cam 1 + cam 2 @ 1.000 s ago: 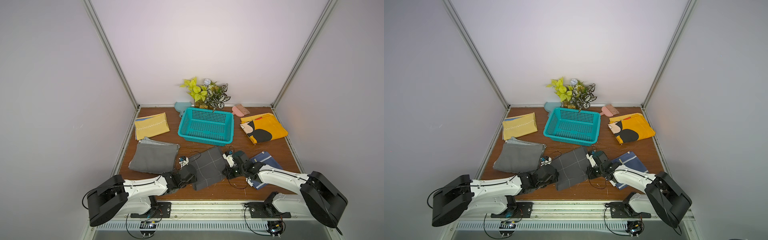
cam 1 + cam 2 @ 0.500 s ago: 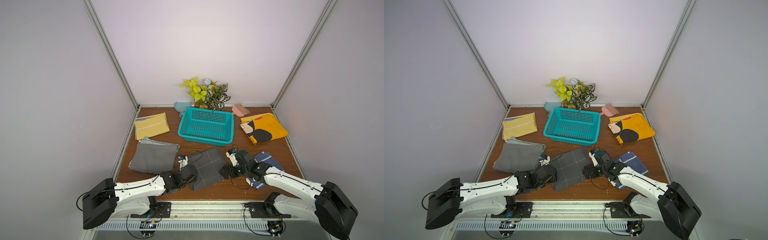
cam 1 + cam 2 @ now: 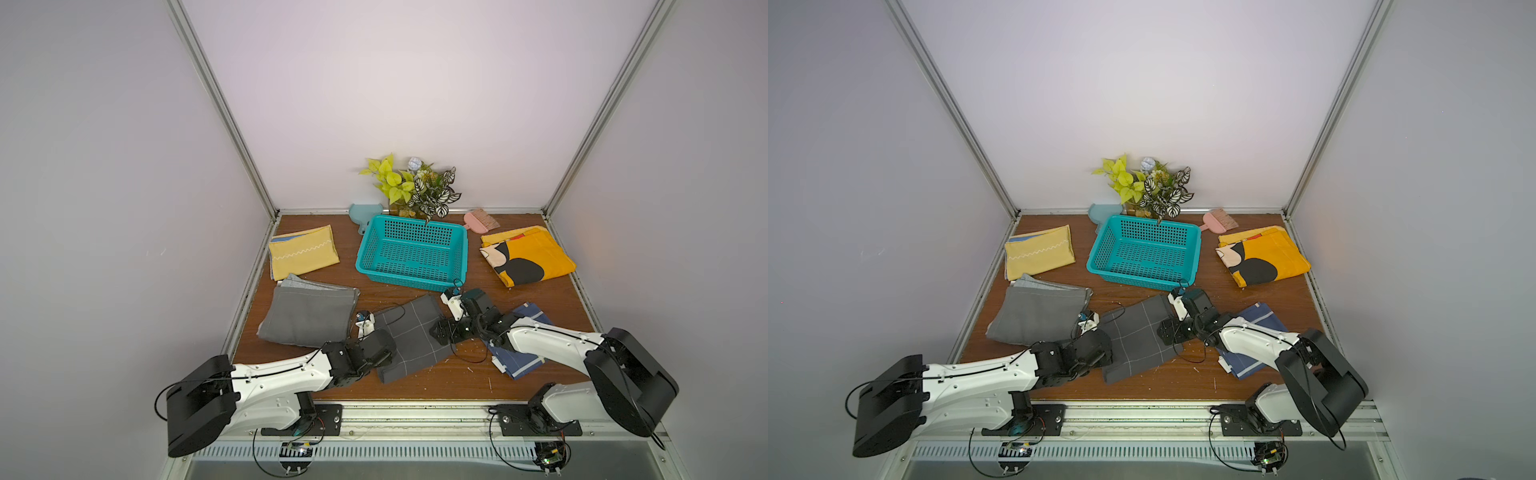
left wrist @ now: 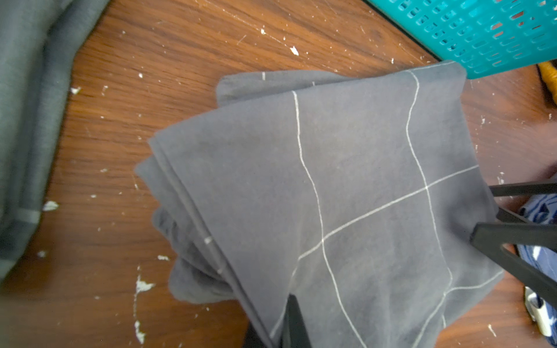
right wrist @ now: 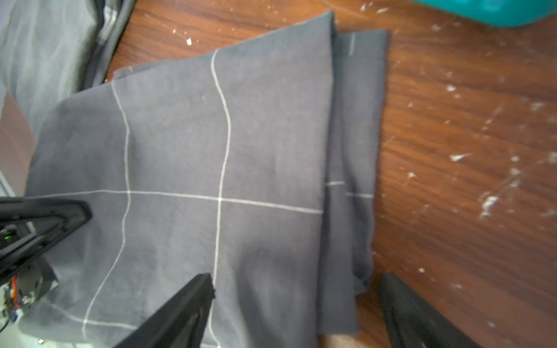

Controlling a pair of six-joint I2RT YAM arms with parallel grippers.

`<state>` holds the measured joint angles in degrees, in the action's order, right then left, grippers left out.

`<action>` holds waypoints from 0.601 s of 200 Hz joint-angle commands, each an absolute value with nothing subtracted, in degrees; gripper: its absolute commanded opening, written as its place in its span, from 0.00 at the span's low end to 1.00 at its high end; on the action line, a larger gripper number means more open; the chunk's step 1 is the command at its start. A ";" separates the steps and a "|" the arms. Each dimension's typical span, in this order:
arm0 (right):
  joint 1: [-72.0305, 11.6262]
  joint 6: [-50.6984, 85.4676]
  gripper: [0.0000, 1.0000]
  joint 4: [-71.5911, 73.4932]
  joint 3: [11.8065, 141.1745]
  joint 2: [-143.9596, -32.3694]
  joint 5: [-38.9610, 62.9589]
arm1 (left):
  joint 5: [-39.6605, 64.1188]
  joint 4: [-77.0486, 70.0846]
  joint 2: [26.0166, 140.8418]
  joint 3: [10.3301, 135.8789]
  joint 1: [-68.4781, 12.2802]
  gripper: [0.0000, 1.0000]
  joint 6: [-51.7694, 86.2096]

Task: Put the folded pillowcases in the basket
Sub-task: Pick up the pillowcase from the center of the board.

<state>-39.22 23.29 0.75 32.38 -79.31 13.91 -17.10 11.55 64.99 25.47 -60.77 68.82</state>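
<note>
Two steps remain: lift the pillowcase [image 3: 411, 336], lower it into the empty basket [image 3: 409, 283]. The left gripper [image 4: 271, 316] pinches its edge; the right gripper [image 5: 298, 280] stands open.

The right pincer [image 3: 439, 332], clamped on the pillowcase's [image 3: 409, 338] edge a second ago, has let go and now stands spread. One finger [image 5: 193, 304] is over the pillowcase, the other over bare tabletop [image 5: 452, 150]. The pincer has shifted forward along that edge. The right arm's [image 3: 552, 340] elbow swung outward, then back nearer the middle. The left arm's [image 3: 282, 374] elbow dropped back, then partly returned.
</note>
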 commanded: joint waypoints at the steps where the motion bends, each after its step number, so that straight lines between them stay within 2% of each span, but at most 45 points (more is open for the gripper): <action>1: -39.94 23.27 0.67 -1.10 31.56 -78.62 16.32 | -18.59 11.69 65.61 27.01 -61.31 0.00 68.23; 23: -39.90 23.46 0.18 -2.17 29.86 -77.21 16.44 | -18.55 11.69 66.16 28.13 -61.27 0.00 67.53; 37: -39.97 23.64 0.00 -2.91 29.30 -75.58 16.36 | -18.46 12.07 66.57 29.32 -61.26 0.00 66.71; 74: -39.93 23.49 0.00 -8.12 33.38 -68.54 15.32 | -18.06 14.89 67.31 35.80 -61.30 0.00 63.42; 120: -39.93 22.64 0.00 -19.66 47.69 -62.81 16.51 | -17.00 20.62 67.76 48.63 -62.68 0.00 57.42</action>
